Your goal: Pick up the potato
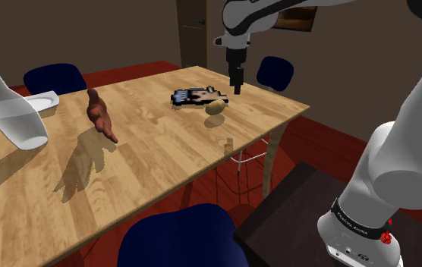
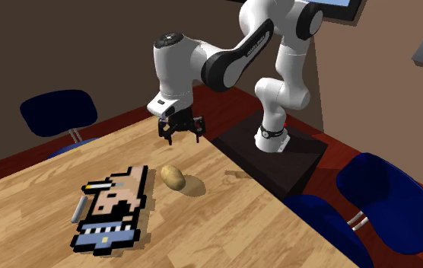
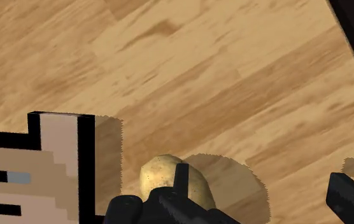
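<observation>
The potato (image 2: 173, 177) lies on the desk (image 2: 240, 221), just beside the flat pixel-patterned board (image 2: 115, 202). The tool (image 2: 181, 138) hangs above the board's potato side, pointing down with fingers spread and empty, ready to straddle the potato. It appears slightly offset, so alignment likely precedes descent.

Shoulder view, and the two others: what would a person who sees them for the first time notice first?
The black pincer hangs open above the wooden table, close over a tan potato. Beside the potato lies a flat block with a pixelated face pattern, the oddest thing there. At the shoulder view's left stand a reddish-brown hand-shaped figure and a pale carafe.
</observation>
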